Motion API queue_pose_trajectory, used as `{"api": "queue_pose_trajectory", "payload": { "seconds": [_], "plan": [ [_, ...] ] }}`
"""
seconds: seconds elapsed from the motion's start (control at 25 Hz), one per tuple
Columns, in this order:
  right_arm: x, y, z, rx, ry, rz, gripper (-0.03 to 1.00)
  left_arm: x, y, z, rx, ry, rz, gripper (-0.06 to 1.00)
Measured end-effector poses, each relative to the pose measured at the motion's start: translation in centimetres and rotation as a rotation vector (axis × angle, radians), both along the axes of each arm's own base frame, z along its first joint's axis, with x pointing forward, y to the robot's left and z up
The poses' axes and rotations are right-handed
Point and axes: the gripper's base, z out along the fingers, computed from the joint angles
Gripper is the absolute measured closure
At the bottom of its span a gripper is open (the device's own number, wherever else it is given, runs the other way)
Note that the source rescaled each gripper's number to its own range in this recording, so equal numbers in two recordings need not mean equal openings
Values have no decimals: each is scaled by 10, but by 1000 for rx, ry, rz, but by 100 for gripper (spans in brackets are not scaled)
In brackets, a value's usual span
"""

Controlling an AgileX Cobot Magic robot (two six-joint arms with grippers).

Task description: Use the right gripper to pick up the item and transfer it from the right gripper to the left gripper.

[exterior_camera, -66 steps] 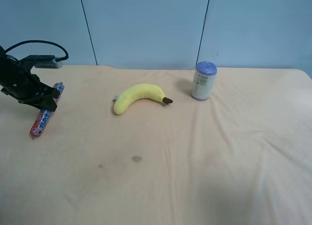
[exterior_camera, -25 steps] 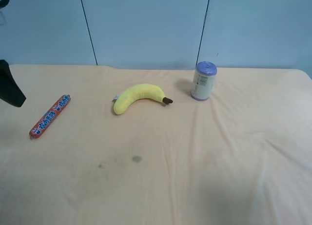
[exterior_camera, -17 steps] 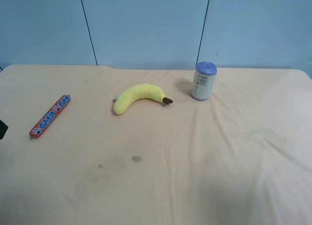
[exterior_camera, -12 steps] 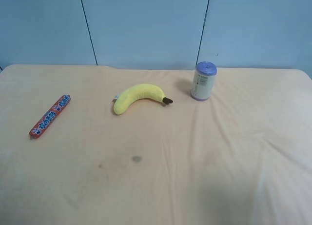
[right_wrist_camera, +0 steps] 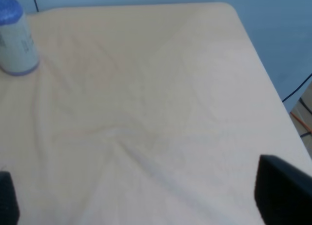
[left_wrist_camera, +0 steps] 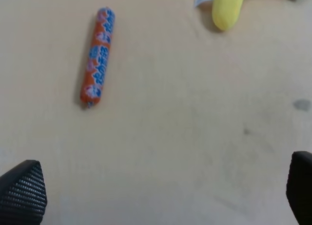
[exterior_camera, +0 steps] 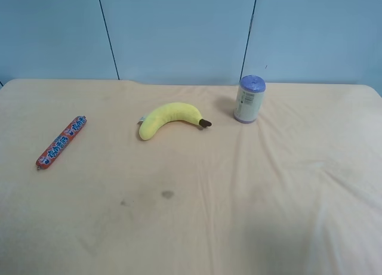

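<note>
Item (left_wrist_camera: 97, 56) clear of left end effector (left_wrist_camera: 161, 186) (untouched)

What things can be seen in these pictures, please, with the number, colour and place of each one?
sausage stick: 1, red with blue-and-white marks, lying flat on the cloth near the left edge of the high view, touching nothing.
toy banana: 1, yellow with a brown tip, lying near the middle, towards the back.
can: 1, white with a purple top, upright, to the right of the banana in the high view, apart from it.
tablecloth: 1, pale beige, creased, with small dark spots near the front.
wall: blue panels behind the table.
left pincer: black fingertips wide apart, open, holding nothing.
right pincer: black fingertips wide apart, open, holding nothing.
</note>
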Motion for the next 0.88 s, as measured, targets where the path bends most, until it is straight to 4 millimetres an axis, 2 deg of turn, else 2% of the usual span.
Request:
{"api": "queue_pose_trajectory", "payload": {
  "seconds": [0.16,0.88],
  "plan": [
    [0,0,0,0,0,0,5,-14,-1,-3,13,-83,2,-5],
    [0,0,0,0,0,8,5,-15,-2,-3,20,-90,-6,-6]
  ]
}}
